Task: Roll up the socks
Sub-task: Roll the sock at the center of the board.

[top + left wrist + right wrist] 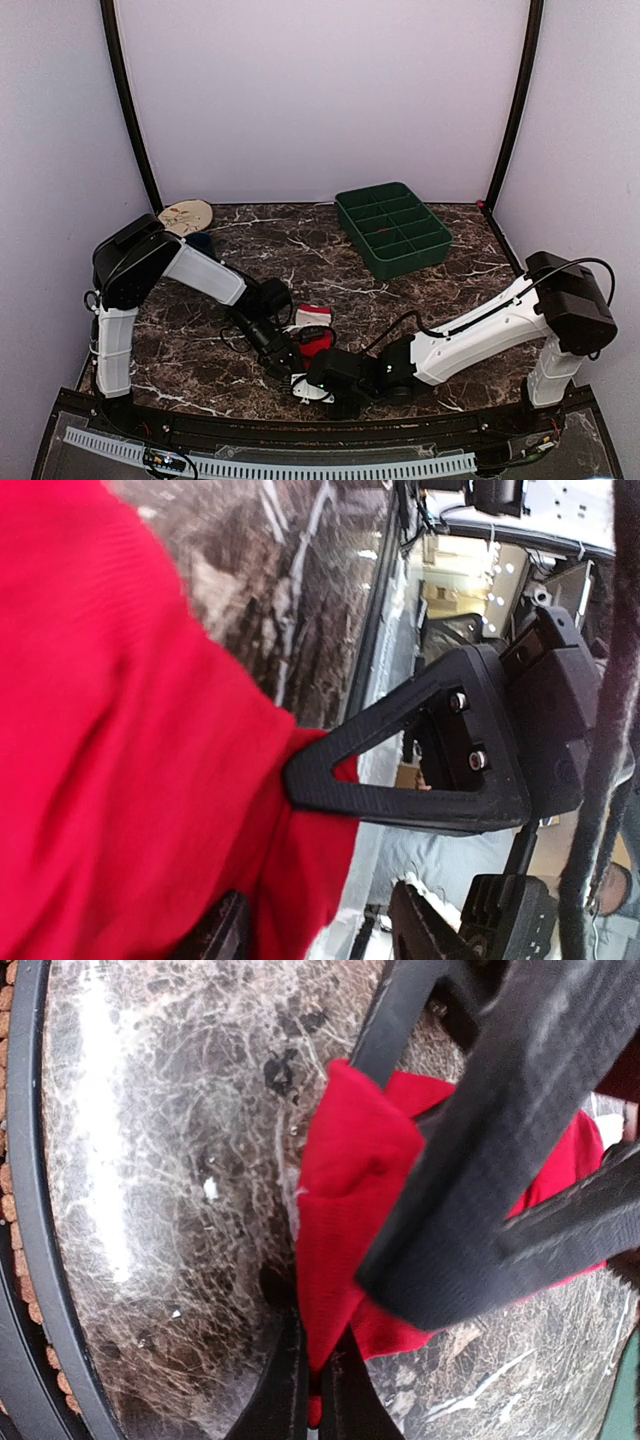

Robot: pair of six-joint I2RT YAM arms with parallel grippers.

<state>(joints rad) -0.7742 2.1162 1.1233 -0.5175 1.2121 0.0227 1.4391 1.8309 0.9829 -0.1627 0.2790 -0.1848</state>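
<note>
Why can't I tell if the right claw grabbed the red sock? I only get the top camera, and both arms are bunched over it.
Observer: The right wrist view settles it. The right gripper is shut, with a fold of the red sock pinched between its fingertips.
Operator: Is the left claw squeezing it too?
Observer: No. In the left wrist view, the left gripper has its fingers apart. The sock bulges over one of them, and there is a bare gap beside the other.
Operator: Are the two claws bumping?
Observer: I can't tell if they touch. The left wrist view shows one right gripper finger with its tip against the red fabric, close to the left gripper.
</note>
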